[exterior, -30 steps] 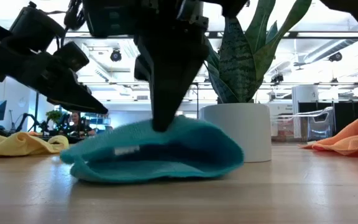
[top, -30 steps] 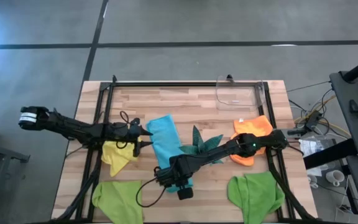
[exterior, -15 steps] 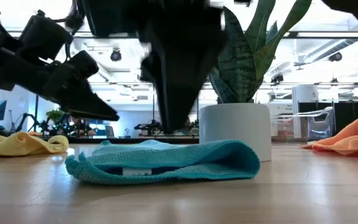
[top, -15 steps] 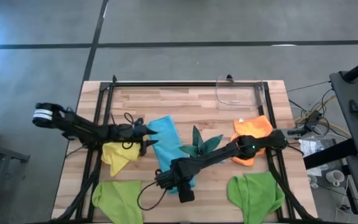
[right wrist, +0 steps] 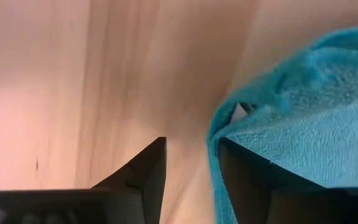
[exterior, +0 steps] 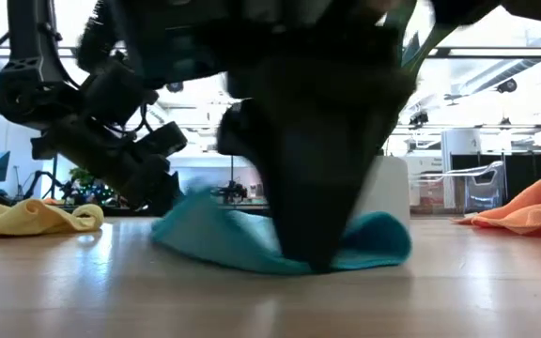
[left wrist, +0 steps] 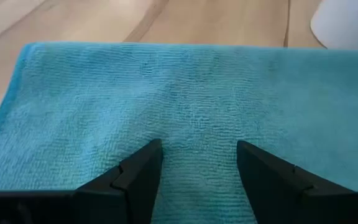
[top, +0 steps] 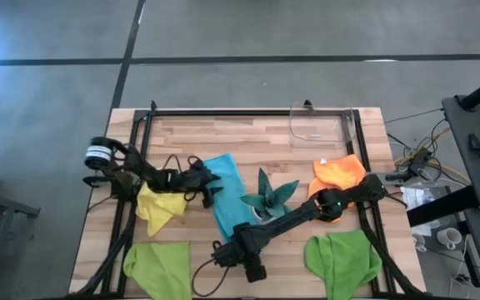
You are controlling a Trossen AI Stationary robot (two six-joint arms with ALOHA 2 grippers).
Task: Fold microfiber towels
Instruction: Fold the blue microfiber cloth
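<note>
The light blue towel (top: 226, 190) lies on the table's middle, folded double at its near end (right wrist: 303, 106). My left gripper (top: 215, 188) comes slanting down from the table's left, and its open fingers (left wrist: 197, 163) stand low over the towel's left part (left wrist: 185, 93). My right gripper (top: 240, 248) points straight down at the towel's near end. It is open, and the towel's folded corner (right wrist: 224, 127) lies by one finger. A yellow towel (top: 158, 207), an orange towel (top: 337, 177) and two lime green towels (top: 157, 267) (top: 342, 255) lie around. My left gripper hovers close over the light blue towel's left part (left wrist: 194, 127), and I cannot tell whether its fingertips touch the cloth. My right gripper comes from above, with one finger (right wrist: 247, 171) over the towel's near folded edge (right wrist: 215, 155) and the other over bare wood; whether they touch, I cannot tell.
A dark teal spiky plant (top: 269, 197) in a white pot (exterior: 394, 188) stands just right of the blue towel. A clear plastic piece (top: 315, 127) sits at the far edge. Black frame rails (top: 137, 133) run along the table's sides.
My right gripper has opened and let go of the blue towel's raised fold, which has sunk lower but still stands up loosely. It has then gone toward the near edge and down. My left gripper has moved right and down onto the towel's left part, tipping more steeply.
</note>
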